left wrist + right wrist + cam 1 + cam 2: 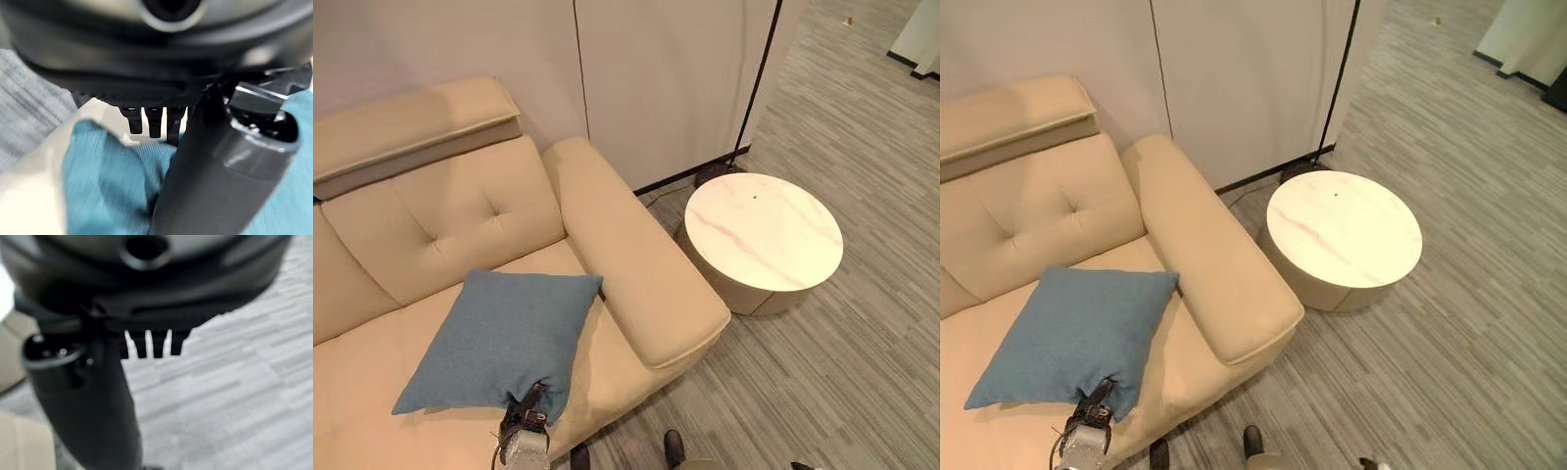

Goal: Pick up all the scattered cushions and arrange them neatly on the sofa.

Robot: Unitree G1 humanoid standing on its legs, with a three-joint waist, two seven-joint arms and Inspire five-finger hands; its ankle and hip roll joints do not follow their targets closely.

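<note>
- 1 blue cushion (504, 338) is on the seat of the cream sofa (636, 284), lying flat and turned diamond-wise, one corner near the armrest, one near the backrest
- left hand (530, 406) is at the cushion's near corner; in the left wrist view the thumb (215, 161) lies against blue fabric with the fingers (154, 120) past the fold, so it reads as open around that corner, not yet closed on it
- right hand (83, 382) hangs over the grey plank floor (862, 323) with a bit of sofa edge beside it; fingers look loosely straight, nothing in it
- progress, my read: this cushion is on the seat but not yet grasped, and not squared against the backrest, so placement is not finished
- no other cushions visible on the floor in the head views; can't tell how many are left outside the frame
- round marble-top table (764, 230) stands just beside the armrest, top bare, black floor lamp pole (759, 88) behind it
- no bins or baskets here; the sofa seat is the only thing holding anything, and it holds that 1 cushion
</note>
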